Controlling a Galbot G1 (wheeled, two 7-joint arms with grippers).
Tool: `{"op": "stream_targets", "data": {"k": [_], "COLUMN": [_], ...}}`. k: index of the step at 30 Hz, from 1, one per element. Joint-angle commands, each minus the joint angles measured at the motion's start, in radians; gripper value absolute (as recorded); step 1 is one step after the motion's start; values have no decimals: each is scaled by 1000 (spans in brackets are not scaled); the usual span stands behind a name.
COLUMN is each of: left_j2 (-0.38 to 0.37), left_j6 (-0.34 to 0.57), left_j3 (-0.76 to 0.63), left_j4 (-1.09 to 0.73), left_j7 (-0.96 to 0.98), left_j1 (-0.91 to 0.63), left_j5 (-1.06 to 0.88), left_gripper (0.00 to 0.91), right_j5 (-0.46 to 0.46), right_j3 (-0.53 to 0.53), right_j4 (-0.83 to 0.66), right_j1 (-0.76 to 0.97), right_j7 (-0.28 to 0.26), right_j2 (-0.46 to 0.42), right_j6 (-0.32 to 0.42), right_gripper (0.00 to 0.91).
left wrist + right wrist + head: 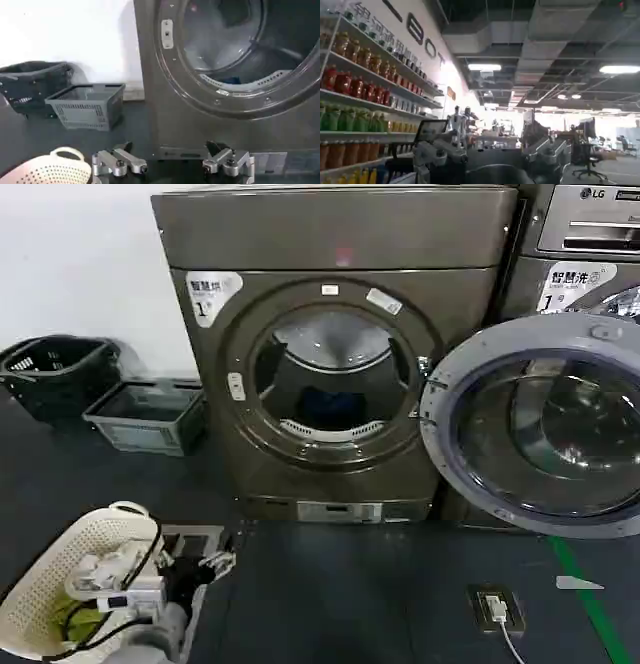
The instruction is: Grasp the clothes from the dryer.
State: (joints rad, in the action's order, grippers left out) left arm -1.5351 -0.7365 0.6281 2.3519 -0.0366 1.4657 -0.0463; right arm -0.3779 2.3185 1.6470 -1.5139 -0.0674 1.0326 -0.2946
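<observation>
Baskets stand on the dark floor at the left: a black basket (55,374) by the white wall and a grey crate (148,416) just beside it, near the left side of the dryer (330,244). Lower, at the near left, is a white perforated basket (60,584), and the left gripper (205,565) hovers low above the floor next to it, well apart from the machine; in the left wrist view its fingers (129,159) stand wide apart and hold nothing. In the middle, the dryer has its round mouth uncovered, and the clothes (325,406), a small dark blue bundle, lie deep inside at the bottom of the drum. The round door (535,424) hangs open to the right, in front of the neighbouring LG machine (585,244). The right gripper (495,155) points toward a room with shelves of bottles (355,90), its fingers apart and empty.
</observation>
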Motion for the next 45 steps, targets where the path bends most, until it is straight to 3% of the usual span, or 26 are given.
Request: {"op": "stream_targets", "data": {"k": [1, 4, 18, 45], "left_j2": [2, 6, 7, 3], "left_j6": [-49, -49, -49, -49], "left_j3": [-2, -5, -9, -11], "left_j4": [-1, -1, -3, -3], "left_j7": [-2, -3, 7, 7], "left_j1": [1, 0, -2, 12], "left_j5": [3, 3, 3, 11], "left_gripper": [907, 907, 907, 907], "right_j5": [-8, -6, -15, -11], "right_j3": [-10, -33, -54, -54], "right_j4": [0, -9, 0, -9], "right_j1": [-1, 3, 14, 16], "right_j7": [29, 58, 92, 94], "right_j2": [1, 8, 22, 32], "right_j6": [43, 113, 78, 91], "right_gripper": [907, 907, 907, 907]}}
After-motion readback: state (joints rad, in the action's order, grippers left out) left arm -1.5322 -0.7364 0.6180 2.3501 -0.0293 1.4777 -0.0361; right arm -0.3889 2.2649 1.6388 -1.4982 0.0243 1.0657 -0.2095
